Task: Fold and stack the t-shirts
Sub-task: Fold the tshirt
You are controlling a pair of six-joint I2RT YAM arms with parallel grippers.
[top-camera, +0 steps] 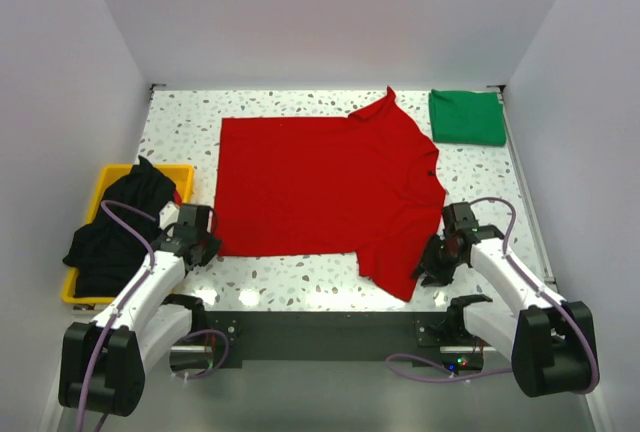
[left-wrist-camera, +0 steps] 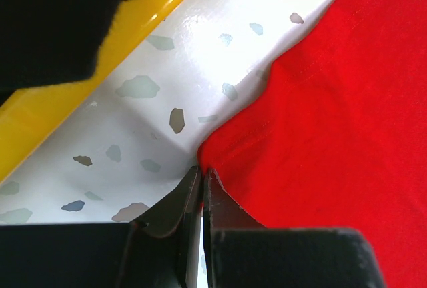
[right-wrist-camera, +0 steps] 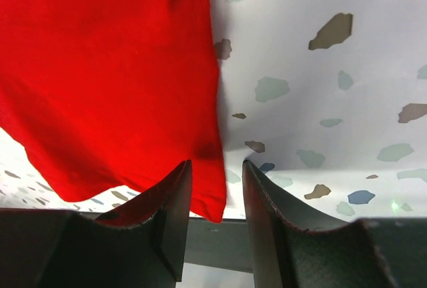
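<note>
The red t-shirt [top-camera: 320,187] lies spread flat across the middle of the table, with one sleeve toward the near right. My left gripper [top-camera: 205,248] sits at its near-left corner. In the left wrist view the gripper [left-wrist-camera: 202,173] is shut, pinching the corner of the red cloth [left-wrist-camera: 333,101]. My right gripper [top-camera: 436,266] is at the near-right sleeve. In the right wrist view it [right-wrist-camera: 217,165] is open, with the edge of the red sleeve [right-wrist-camera: 107,68] hanging between the fingers. A folded green t-shirt [top-camera: 466,117] lies at the back right. A black t-shirt [top-camera: 115,232] is heaped in the bin.
A yellow bin [top-camera: 110,174] stands at the left edge of the table, close to my left arm; it also shows in the left wrist view [left-wrist-camera: 80,95]. White walls enclose the speckled table [top-camera: 300,272] on three sides. A dark bar [top-camera: 320,330] runs along the near edge.
</note>
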